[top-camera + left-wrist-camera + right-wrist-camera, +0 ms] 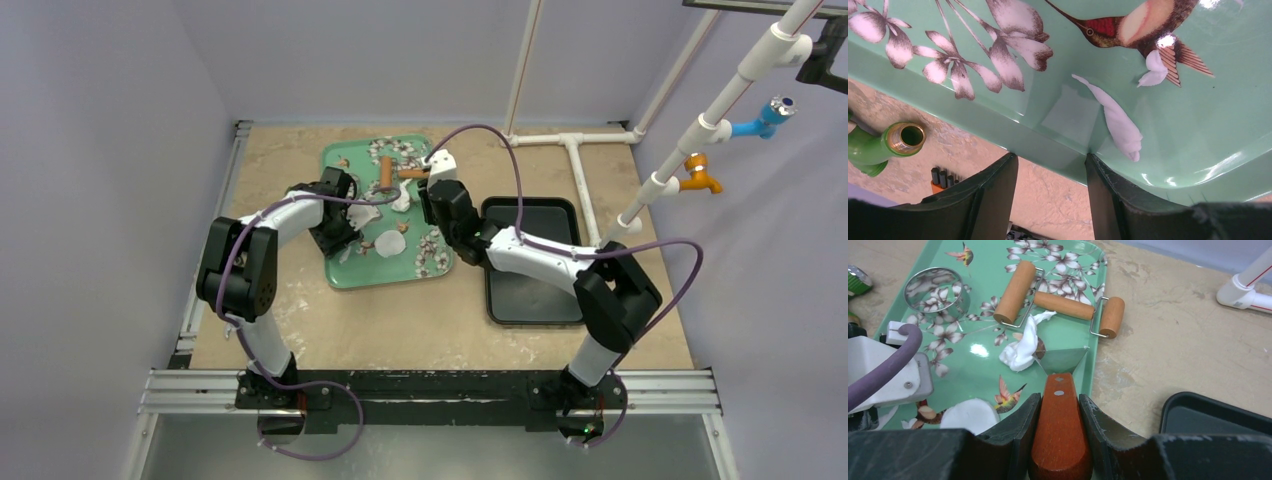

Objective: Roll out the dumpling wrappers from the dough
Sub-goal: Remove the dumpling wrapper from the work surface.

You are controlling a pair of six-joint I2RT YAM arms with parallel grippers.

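The dough (1020,347) lies as a ragged white lump near the middle of the green tray (973,380), just short of the rolling pin (1063,305) at the tray's far end. One finished wrapper (970,415), flat and round, lies toward the tray's near end. The metal blade of a wooden-handled scraper (1059,390) touches the lump's side, and the right hand (1059,400) is clamped on that handle. The left hand (1050,159) sits at the tray's left edge, fingers apart with only the tray's rim between them (a thin strip of dough (1115,122) lies just inside the rim there). The step looks like gathering stuck dough for another rolling. Next, the blade probably needs to go low and flat under the lump, with the tray kept from sliding
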